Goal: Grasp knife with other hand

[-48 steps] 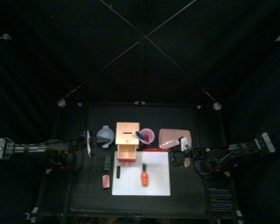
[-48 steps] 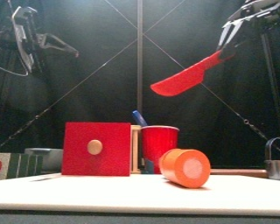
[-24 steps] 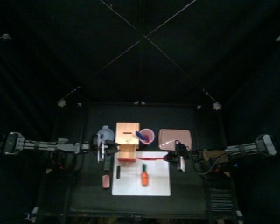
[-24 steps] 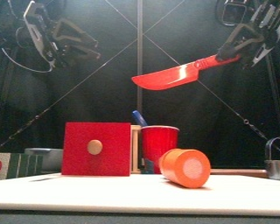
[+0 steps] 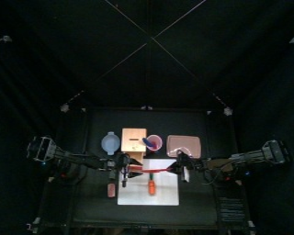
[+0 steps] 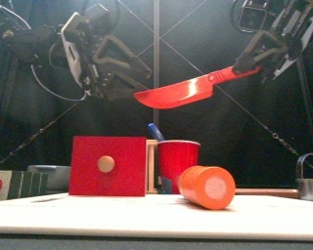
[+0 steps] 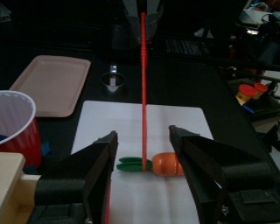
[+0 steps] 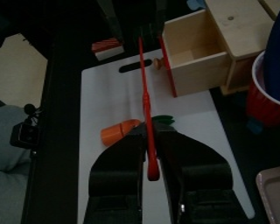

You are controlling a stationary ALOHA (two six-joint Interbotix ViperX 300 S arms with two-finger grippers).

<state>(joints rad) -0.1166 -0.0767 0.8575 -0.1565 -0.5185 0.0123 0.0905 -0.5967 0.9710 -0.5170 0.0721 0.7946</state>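
Right end effector [image 6: 245, 70] grips the knife [image 6: 183, 89] by its handle; left end effector [image 7: 143, 157] gapes wide, blade tip between its jaws.

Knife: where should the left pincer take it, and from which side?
Best guess: the free blade end of the knife, approached from the left in the front view. The right pincer already holds the handle end, and the blade hangs in the air pointing toward the left pincer, whose jaws stand wide open on either side of the thin edge.
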